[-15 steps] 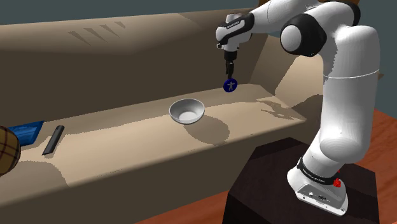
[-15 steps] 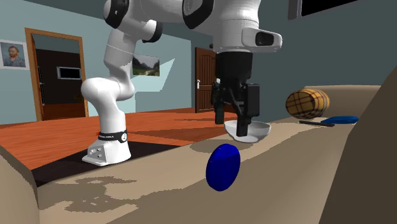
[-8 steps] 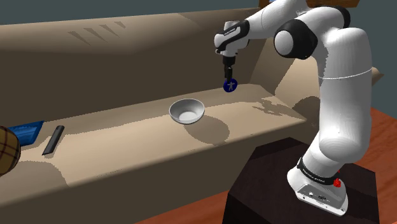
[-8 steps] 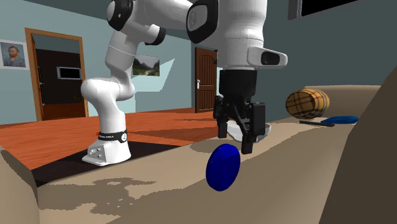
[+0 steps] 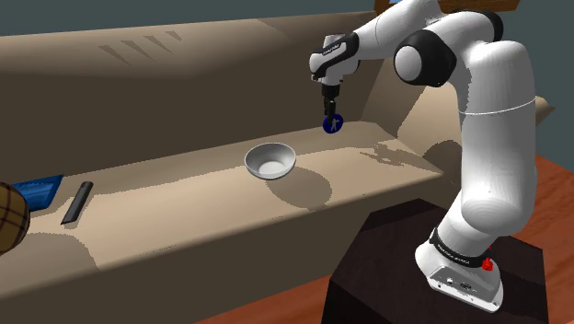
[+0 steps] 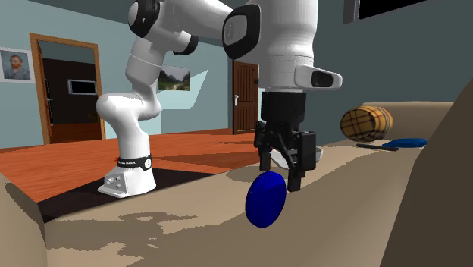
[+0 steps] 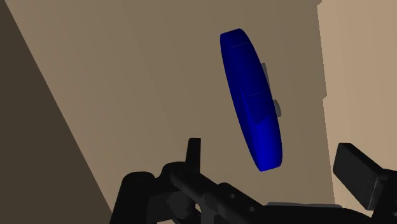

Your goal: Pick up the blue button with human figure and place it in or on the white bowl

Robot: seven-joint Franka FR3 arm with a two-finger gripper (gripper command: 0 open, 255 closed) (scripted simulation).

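Smooth, disc-shaped blue button [image 7: 251,102] stands edgewise before the spread black hand [image 6: 280,176].

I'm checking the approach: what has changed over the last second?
The open claw came down and closer to the blue button and now straddles its upper edge, with nothing gripped yet. The button, standing on its edge, and the white bowl stayed where they were.
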